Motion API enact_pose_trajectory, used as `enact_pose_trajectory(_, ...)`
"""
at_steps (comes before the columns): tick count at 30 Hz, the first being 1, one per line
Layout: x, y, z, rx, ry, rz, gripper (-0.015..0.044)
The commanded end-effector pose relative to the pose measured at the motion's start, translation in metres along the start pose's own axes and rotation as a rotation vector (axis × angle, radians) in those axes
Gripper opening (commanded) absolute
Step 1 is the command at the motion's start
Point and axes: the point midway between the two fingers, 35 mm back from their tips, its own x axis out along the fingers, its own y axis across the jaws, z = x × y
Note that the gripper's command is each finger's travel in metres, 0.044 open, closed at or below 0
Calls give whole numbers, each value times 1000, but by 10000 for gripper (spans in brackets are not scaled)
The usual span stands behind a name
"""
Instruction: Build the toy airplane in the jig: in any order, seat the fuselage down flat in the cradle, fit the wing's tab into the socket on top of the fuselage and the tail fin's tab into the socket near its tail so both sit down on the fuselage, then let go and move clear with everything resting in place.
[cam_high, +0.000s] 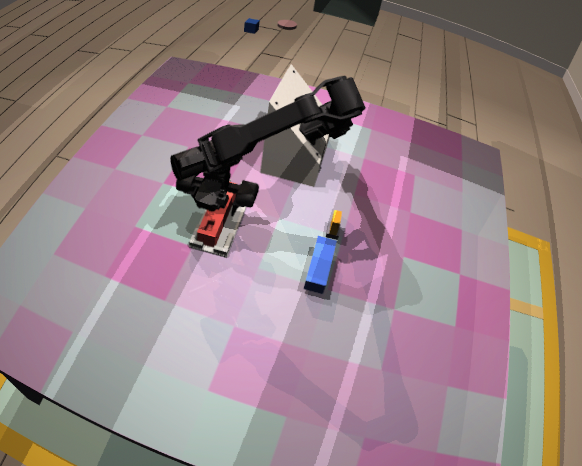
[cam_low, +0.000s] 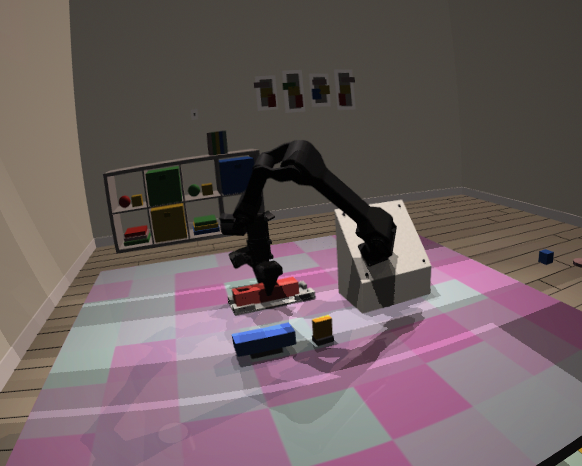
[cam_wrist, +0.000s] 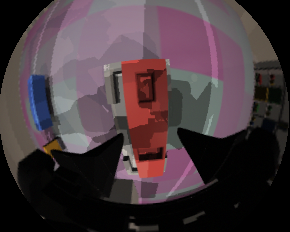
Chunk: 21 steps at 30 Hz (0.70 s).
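Note:
The red fuselage (cam_high: 211, 233) (cam_low: 251, 296) (cam_wrist: 148, 117) lies lengthwise on the light grey cradle (cam_high: 224, 245) (cam_low: 306, 294) (cam_wrist: 110, 87), toward one side, with more cradle showing on its blue-wing side. Whether it sits fully flat is hard to tell. Both its sockets face up and are empty. My gripper (cam_wrist: 150, 134) is open around the fuselage, a finger on each side with gaps between. The blue wing (cam_high: 321, 262) (cam_low: 264, 337) (cam_wrist: 40, 102) rests on its dark tab on the mat. The orange tail fin (cam_high: 335, 222) (cam_low: 322, 328) (cam_wrist: 52, 147) stands near the wing's end.
A pale slanted block (cam_high: 290, 155) (cam_low: 405, 282) stands behind the parts, near the arm's base. The arm arches above the cradle. A shelf (cam_low: 112, 215) stands by the far wall. A small blue cube (cam_high: 251, 25) (cam_low: 546, 257) lies on the floor.

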Motion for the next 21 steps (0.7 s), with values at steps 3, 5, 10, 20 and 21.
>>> enact_pose_trajectory(3, 0, 0, 0, -1, 1, -2, 440)
enact_pose_trajectory(5, 0, 0, 0, -1, 1, -2, 440)
enact_pose_trajectory(10, -44, -4, 4, 5, -4, -10, 440)
enact_pose_trajectory(20, -107, -4, 2, 5, -1, -3, 440)
enact_pose_trajectory(21, -107, -4, 2, 5, -1, -3, 440)
